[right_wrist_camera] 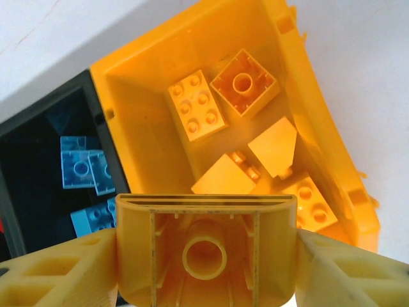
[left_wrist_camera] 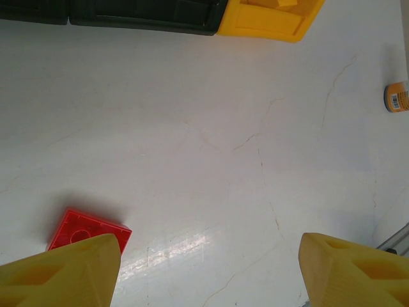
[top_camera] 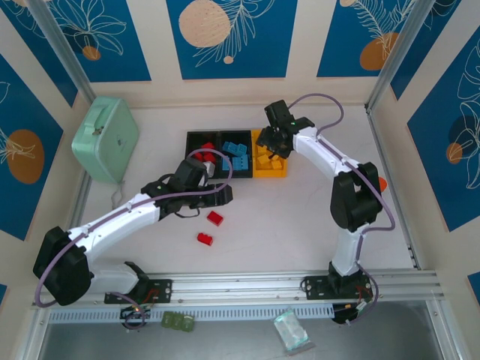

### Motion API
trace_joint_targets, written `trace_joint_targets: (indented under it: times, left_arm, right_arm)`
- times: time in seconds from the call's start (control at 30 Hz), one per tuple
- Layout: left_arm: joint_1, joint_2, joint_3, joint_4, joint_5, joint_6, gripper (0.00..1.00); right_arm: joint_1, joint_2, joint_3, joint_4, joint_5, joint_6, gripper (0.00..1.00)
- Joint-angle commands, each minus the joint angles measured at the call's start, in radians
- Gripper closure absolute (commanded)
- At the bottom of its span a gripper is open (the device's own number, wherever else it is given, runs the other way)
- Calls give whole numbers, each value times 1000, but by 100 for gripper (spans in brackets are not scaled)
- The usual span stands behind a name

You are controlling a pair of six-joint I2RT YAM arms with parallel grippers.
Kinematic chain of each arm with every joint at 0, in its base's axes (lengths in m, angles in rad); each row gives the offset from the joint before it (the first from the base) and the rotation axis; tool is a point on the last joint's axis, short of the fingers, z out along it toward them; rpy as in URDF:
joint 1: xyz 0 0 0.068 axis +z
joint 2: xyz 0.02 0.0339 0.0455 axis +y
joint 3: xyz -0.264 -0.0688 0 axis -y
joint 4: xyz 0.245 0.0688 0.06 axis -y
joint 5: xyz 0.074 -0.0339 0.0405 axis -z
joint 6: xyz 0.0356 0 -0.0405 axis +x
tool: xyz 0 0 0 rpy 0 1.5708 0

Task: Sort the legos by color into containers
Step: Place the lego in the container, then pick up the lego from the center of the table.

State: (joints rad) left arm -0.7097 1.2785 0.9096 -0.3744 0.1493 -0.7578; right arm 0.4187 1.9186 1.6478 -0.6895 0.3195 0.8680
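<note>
**Yellow brick held over its bin; red bricks outstanding**

Step in hand: deposit. The right end effector (right_wrist_camera: 204,272) is clamped on a yellow brick (right_wrist_camera: 204,224) directly above the yellow bin (right_wrist_camera: 137,109), which already holds several yellow bricks. Judged next move: part the jaws so the brick drops inside the rim.

The right arm is bent at the elbow, wrist pointing down. The left arm lies low across the desk (left_wrist_camera: 211,128). The left end effector (left_wrist_camera: 214,272) stands apart and empty, with a red brick (left_wrist_camera: 86,231) just beside one finger. A second red brick (top_camera: 205,239) lies nearer the bases.
</note>
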Motion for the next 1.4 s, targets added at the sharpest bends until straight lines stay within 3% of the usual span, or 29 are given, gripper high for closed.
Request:
trace_joint_targets:
  times: [0.0,0.23,0.47,0.83,1.03,1.37]
  left_arm:
    - [-11,-18,-3,-3,0,17,27]
    - [-10,-41,-32,-10,-12,17,27]
    - [-10,-52,-52,-17,-19,15,27]
    - [-11,-46,-56,-12,-11,8,27]
    - [-10,-80,-66,-30,-34,6,27]
    - [-11,-130,-109,-102,-73,16,27]
  right_arm:
    - [-10,64,90,-61,-52,78,36]
    - [-21,198,213,-114,-74,142,35]
    - [-28,240,225,-100,-87,181,34]
    - [-23,239,239,-108,-83,186,21]
    - [-6,147,170,-60,-77,170,21]
    - [46,-170,-146,63,-88,110,22]
